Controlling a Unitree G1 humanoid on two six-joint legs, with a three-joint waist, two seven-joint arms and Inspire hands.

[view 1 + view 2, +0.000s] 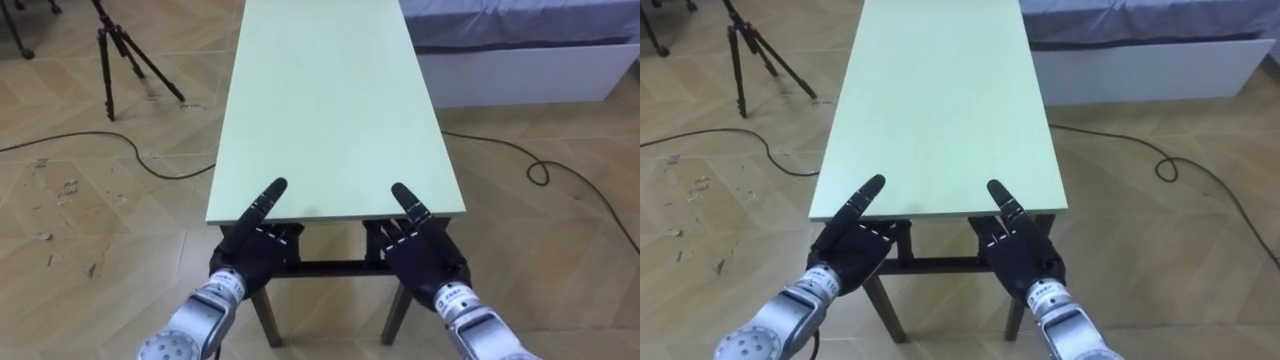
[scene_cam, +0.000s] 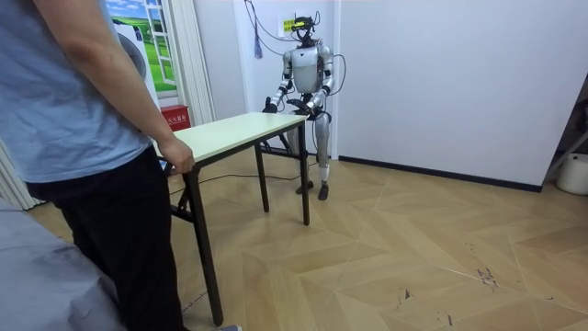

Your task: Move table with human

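Wooden herringbone floor point(image 2: 413, 248) runs up to a white wall point(image 2: 441, 74), and the table point(image 1: 330, 100) stands out on it, long and narrow, with a pale green top and dark legs. The robot stands upright at the table's far short end in the room view, close to the wall. A person point(image 2: 83, 138) stands at the near end with one hand point(image 2: 177, 158) on that end's edge.

From the head camera, the left hand point(image 1: 255, 245) and the right hand point(image 1: 420, 250) sit at the near edge of the top, well apart. Each thumb lies straight on the green surface and the rest of each hand reaches under the edge, so whether it clasps the board cannot be told.

A tripod point(image 1: 120, 55) stands to the table's left, with a dark cable point(image 1: 100, 145) across the floor near it. A bed point(image 1: 520, 50) with a white base lies to the right.
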